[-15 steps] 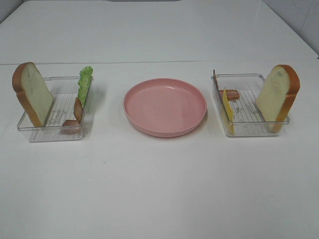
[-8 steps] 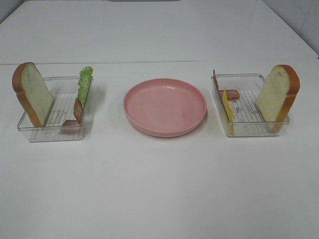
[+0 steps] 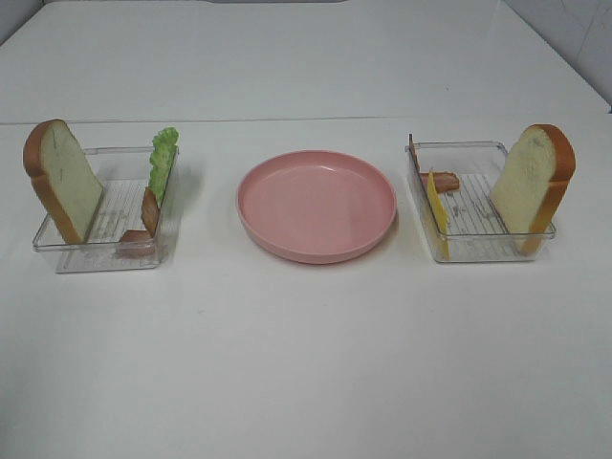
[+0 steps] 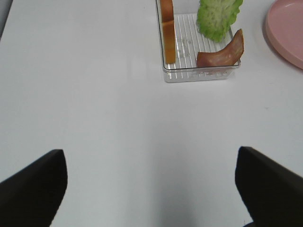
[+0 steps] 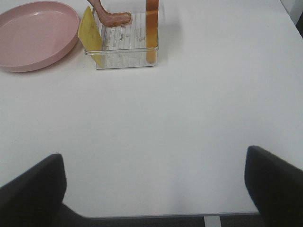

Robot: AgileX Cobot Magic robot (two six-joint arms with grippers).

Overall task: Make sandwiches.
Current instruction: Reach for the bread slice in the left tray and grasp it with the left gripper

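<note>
While both arms hang back over the near edge of the white table (image 3: 306, 363), the left gripper (image 4: 151, 187) stands with its dark jaws spread wide and nothing between them; the right gripper (image 5: 154, 189) is just as wide and holds nothing.

Ahead of the left gripper, well apart from it, sits the left tray (image 4: 199, 78). A left bread slice (image 4: 166, 23) stands on edge along the tray's outer wall, a lettuce leaf (image 4: 215, 19) leans against the wall nearer the middle, and a curved left bacon strip (image 4: 222, 52) lies below the leaf.

Ahead of the right gripper, also well apart, sits the right tray (image 5: 125, 59). A cheese slice (image 5: 90, 30) stands against its inner wall, a right bacon strip (image 5: 113, 18) lies toward the far end, and a right bread slice (image 5: 152, 28) stands upright at the outer wall.

Between the trays rests the pink plate (image 3: 316, 206), touching neither, with no sandwich assembled on it.
</note>
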